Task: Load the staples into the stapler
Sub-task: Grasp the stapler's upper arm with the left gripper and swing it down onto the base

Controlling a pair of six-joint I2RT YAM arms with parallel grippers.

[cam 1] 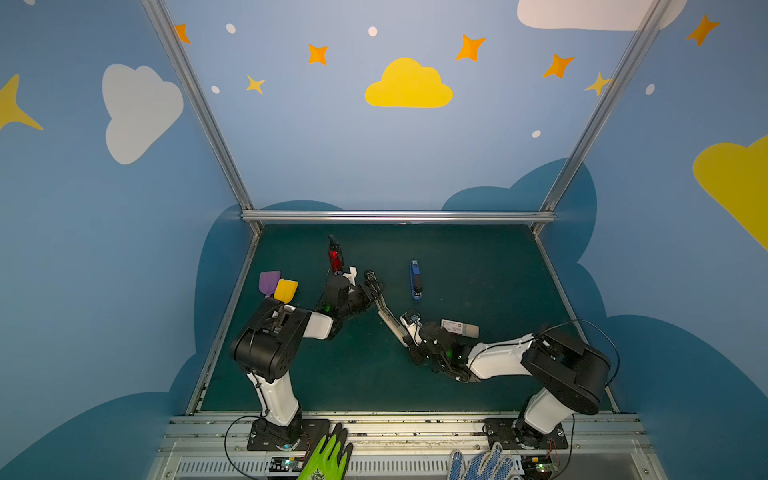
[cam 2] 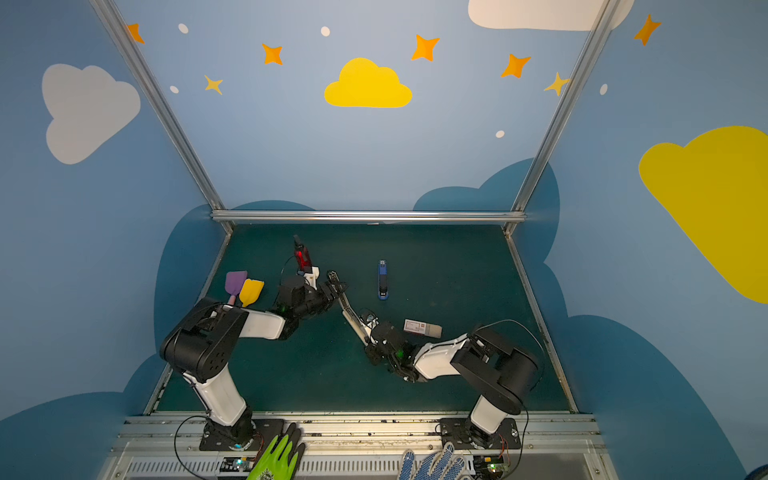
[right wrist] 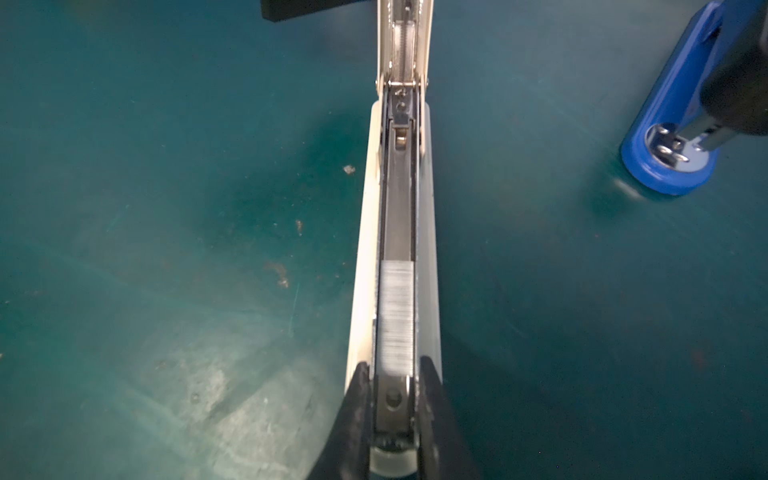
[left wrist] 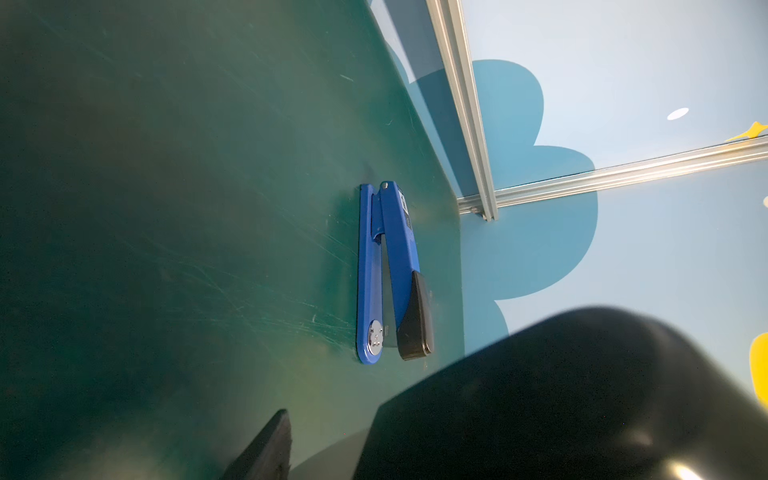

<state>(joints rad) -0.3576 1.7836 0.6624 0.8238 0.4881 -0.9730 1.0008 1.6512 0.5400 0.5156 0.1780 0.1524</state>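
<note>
Seen in both top views: a cream stapler (cam 1: 390, 322) (cam 2: 353, 322) of plastic and bright metal, swung fully open and lying slantwise near the middle of the dark green mat (cam 1: 478, 270). At its far end, the left gripper (cam 1: 371, 286) (cam 2: 334, 286); clamped on the opened arm or merely beside it, cannot tell. At its near end, the right gripper (cam 1: 409, 334) (cam 2: 370, 334), closed on the magazine. Just beside the right wrist, a flat white staple box (cam 1: 459, 328) with red print. Farther back and well apart, a slim blue stapler (cam 1: 415, 280) with a black grip. Close to the mat's left edge, a purple spatula (cam 1: 269, 282) touching a yellow spatula (cam 1: 286, 290). Open mat from the blue stapler out to the right and back rails, and along the front between the arm bases.

From the left wrist: blue stapler (left wrist: 390, 270) on scratched mat, free room on its inner side. One dark finger (left wrist: 266, 444) at the border beside a blurred black bulk; spread not readable.

From the right wrist: black fingers (right wrist: 357, 399) pressed against both sides of the magazine's front end. Grey staple strip (right wrist: 397, 316) seated in the channel just ahead of the fingertips, bare channel beyond up to the hinge. Clear mat along both cream edges; blue stapler (right wrist: 673, 124) off to one side.
</note>
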